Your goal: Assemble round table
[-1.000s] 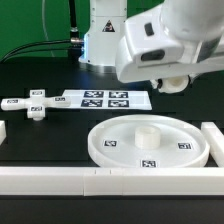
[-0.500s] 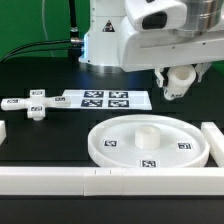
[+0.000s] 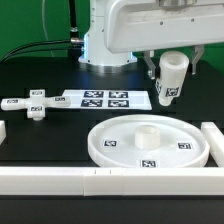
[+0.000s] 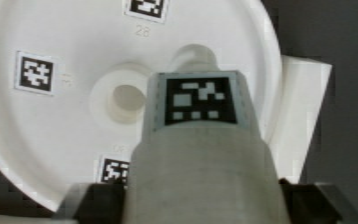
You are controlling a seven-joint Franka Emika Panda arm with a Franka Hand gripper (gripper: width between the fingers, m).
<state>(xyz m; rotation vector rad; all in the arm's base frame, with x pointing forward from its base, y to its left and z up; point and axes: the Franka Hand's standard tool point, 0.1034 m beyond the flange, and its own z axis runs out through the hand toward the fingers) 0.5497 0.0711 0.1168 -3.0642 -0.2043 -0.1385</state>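
Exterior view: leg (image 3: 170,86) apparently in hand (image 3: 172,66)

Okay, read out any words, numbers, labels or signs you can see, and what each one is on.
No words or brands can be read anywhere, and the only readable number is 28, on the round disc; the only signs are black-and-white marker tags, which are patterns with no text.
Tag on the leg, held in the gripper.
Tags on the round disc.
Tags on the cross-shaped foot.
Four tags on the marker board.

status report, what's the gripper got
Gripper shut on leg. Leg aloft, clear of round disc; hub bare. Nothing seen between them.
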